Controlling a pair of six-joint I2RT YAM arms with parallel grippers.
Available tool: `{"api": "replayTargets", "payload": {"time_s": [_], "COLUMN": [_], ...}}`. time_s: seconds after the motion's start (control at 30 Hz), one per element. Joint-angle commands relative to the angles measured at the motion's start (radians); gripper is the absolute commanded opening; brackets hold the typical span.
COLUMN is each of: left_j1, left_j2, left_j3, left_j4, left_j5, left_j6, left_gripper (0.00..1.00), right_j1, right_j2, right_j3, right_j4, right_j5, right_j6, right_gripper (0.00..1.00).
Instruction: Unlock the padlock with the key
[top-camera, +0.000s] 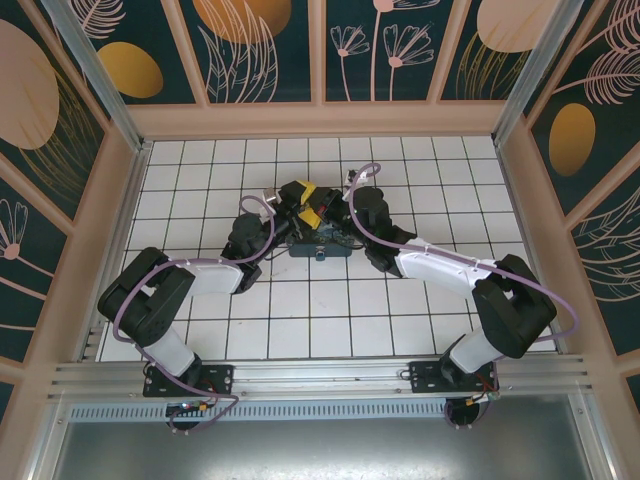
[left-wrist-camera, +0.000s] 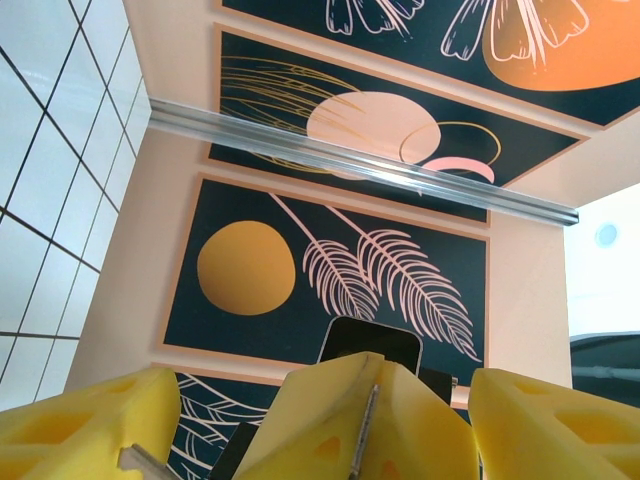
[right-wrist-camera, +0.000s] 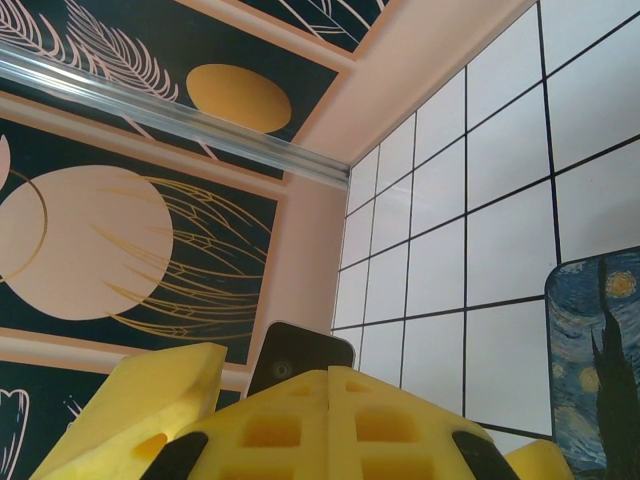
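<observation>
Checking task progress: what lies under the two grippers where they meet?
The painted box on the tiles, partly showing. The left gripper and right gripper cover the rest; whether the padlock is there is hidden.

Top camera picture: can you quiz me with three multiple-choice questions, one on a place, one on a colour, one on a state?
1. Where do the left end effector and right end effector meet? A) mid-floor B) back corner C) near rail
2. What colour are their fingers? A) red B) yellow C) green
3. How are the left arm and right arm posed? A) folded back B) pointing up C) bent inward
Answers: 1A, they meet above the middle of the tiled floor; 2B, yellow tips show; 3C, both arms angle toward the centre.
</observation>
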Motion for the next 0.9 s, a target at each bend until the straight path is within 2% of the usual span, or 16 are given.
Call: {"api": "replayTargets", "payload": {"time_s": [0.0,0.27,0.87], "left_j1": [-0.007,-0.007,-0.007], "left_j2": [-0.015,-0.015,-0.009], "left_j3": [0.02,0.019,0.01], "left_j4": [0.032,0.028,0.015], "left_j5": [0.005,0.006,-0.005], "left_j6": [0.012,0.016,0.028], "left_gripper": [0.77,0.78,0.69], "right_j1": [0.01,0.009,-0.036], "right_j2": [-0.001,-0.013,-0.116], "right_j3": [0.041,0.012,-0.13], "right_j4": [0.067,0.061,0.075], "right_j5": [-0.023,-0.013,0.02], "right_j6": [0.018,0.017,0.027], "right_gripper": [0.0,0.0,0.0]}}
